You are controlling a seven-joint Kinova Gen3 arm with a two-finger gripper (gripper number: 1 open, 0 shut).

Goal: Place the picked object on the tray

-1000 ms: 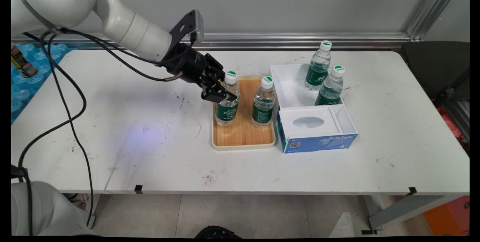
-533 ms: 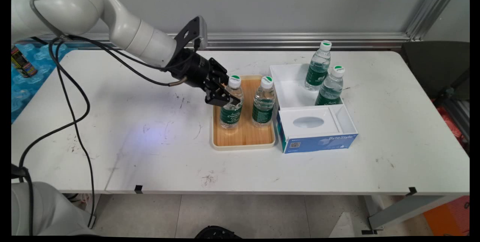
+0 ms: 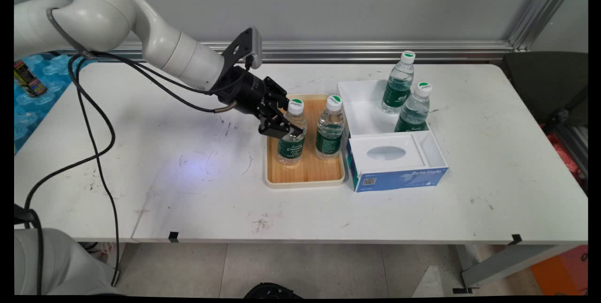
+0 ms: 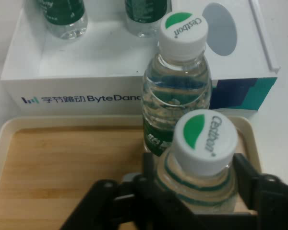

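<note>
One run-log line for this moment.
tool: shut on bottle | bottle: on wooden tray | neighbour: second bottle beside it

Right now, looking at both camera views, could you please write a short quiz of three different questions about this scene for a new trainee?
1. True or false: the hand is shut on a water bottle.
2. How many water bottles stand on the wooden tray?
3. The white box holds: A) one bottle B) two bottles C) none.

Key: 1 true; 2 two, the held one and its neighbour; 3 B, the far bottle and the near bottle.
</note>
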